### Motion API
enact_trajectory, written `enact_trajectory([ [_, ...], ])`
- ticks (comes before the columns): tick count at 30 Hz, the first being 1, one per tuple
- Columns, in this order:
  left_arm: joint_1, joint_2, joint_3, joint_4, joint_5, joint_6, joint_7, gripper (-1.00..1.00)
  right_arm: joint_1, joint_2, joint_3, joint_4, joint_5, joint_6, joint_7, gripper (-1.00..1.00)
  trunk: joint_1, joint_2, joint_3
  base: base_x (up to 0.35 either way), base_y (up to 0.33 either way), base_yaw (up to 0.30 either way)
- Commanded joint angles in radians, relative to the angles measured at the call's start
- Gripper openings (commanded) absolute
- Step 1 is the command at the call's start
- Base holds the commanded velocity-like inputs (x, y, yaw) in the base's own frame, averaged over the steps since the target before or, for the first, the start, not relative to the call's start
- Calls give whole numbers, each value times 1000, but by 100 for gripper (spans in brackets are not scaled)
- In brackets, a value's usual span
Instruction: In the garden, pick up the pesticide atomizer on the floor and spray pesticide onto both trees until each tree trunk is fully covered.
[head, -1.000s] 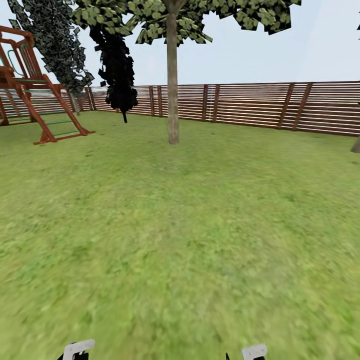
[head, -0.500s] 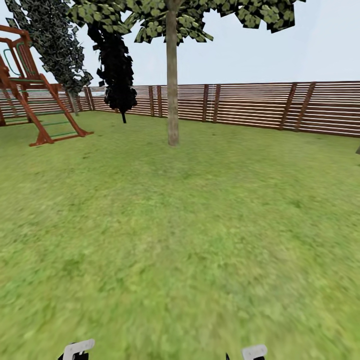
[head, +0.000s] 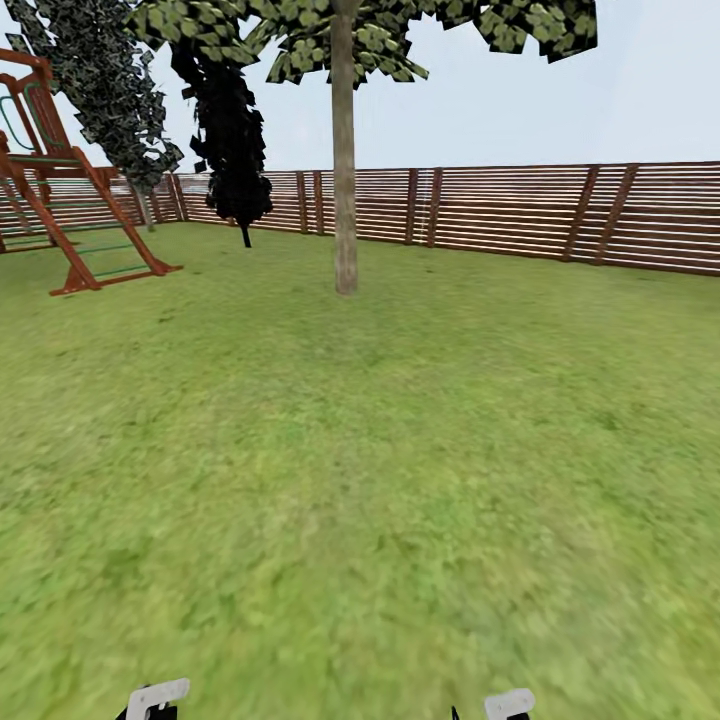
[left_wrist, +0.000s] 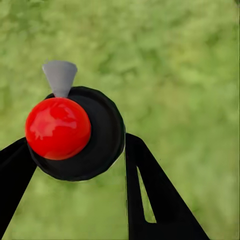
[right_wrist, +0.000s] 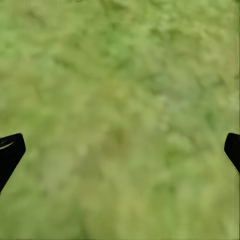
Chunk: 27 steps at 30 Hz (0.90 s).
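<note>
In the left wrist view my left gripper is shut on the pesticide atomizer, a round black body with a glossy red ball top and a grey cone nozzle. It hangs over grass. My right gripper is open above bare lawn, with only its black fingertips showing at the picture's sides. In the head view, one tree with a straight grey-brown tree trunk and a leafy crown stands on the garden lawn, several metres ahead and slightly left of centre.
A brown slat fence closes off the far side. A red-brown wooden play frame stands at the far left. Two dark, narrow column-shaped trees rise near the fence. White arm parts show at the bottom edge.
The whole head view has shifted: the play frame slid left, the tree base sits slightly lower, and a trunk base at the right edge left the picture. The camera has moved.
</note>
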Motion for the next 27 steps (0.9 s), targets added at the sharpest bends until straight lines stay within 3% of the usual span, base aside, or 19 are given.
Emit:
enact_trajectory([
  [1,-1,0,4,1,-11,-3,6,-100,-1,0,9,1,-8,-3,-4,100,0,0,-1,339,0,0],
  [27,-1,0,4,1,-11,-4,6,-100,-1,-8,6,1,-8,-4,-5,100,0,0,-1,340,0,29],
])
